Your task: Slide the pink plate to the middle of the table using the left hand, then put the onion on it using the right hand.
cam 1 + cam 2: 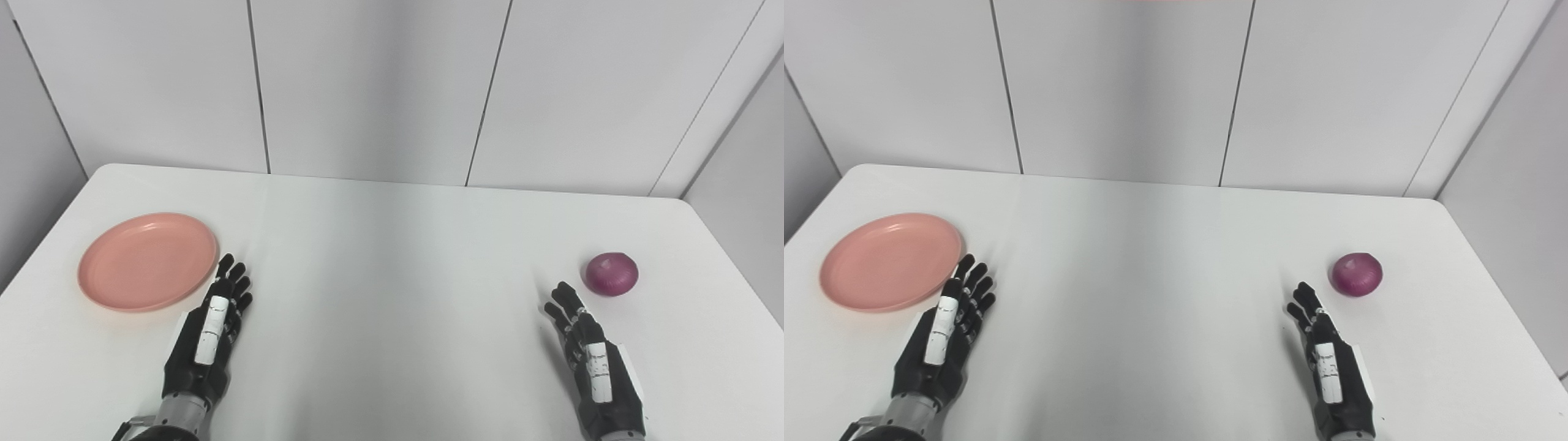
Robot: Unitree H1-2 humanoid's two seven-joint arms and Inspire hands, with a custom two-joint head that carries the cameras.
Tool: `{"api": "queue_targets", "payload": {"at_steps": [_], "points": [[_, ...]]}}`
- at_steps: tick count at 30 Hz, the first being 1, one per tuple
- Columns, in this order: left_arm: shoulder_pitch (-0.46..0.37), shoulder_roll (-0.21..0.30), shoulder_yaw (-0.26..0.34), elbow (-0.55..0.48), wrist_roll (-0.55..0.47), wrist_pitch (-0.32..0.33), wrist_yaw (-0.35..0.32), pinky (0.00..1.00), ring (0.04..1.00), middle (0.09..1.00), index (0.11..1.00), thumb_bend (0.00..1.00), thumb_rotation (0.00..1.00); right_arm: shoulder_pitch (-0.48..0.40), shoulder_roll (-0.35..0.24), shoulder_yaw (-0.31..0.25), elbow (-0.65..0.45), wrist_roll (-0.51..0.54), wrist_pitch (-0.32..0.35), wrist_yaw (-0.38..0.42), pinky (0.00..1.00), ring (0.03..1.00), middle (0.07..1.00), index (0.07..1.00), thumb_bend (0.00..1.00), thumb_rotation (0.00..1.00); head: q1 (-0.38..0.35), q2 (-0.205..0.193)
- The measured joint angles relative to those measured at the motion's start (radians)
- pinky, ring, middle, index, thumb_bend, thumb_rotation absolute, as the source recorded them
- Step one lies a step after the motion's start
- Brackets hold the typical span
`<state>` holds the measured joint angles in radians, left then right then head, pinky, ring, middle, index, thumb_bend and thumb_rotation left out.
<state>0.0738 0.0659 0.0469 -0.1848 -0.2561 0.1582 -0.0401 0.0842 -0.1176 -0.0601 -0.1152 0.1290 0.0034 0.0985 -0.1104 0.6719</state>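
Observation:
A pink plate (147, 260) lies empty on the left side of the white table (392, 257). A purple onion (611, 274) sits on the table at the right. My left hand (211, 334) is open with fingers stretched out, just right of the plate's near rim, its fingertips close beside the rim; I cannot tell whether they touch it. My right hand (591, 361) is open with fingers stretched out, a little in front and left of the onion, apart from it. Both hands hold nothing.
White wall panels (380, 86) stand behind the table's far edge. The table's right edge (735, 269) runs close past the onion, and its left edge (43, 245) lies near the plate.

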Motion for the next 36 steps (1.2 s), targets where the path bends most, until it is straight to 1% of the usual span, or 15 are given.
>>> {"api": "queue_targets", "payload": {"at_steps": [36], "points": [[0.000, 0.000, -0.002, -0.003, 0.000, 0.005, 0.000, 1.00, 1.000, 1.000, 1.000, 0.87, 0.85, 0.000, -0.001, 0.001, 0.000, -0.003, 0.000, 0.001, 0.99, 0.915, 0.933, 0.937, 0.93, 0.95, 0.002, 0.000]]}}
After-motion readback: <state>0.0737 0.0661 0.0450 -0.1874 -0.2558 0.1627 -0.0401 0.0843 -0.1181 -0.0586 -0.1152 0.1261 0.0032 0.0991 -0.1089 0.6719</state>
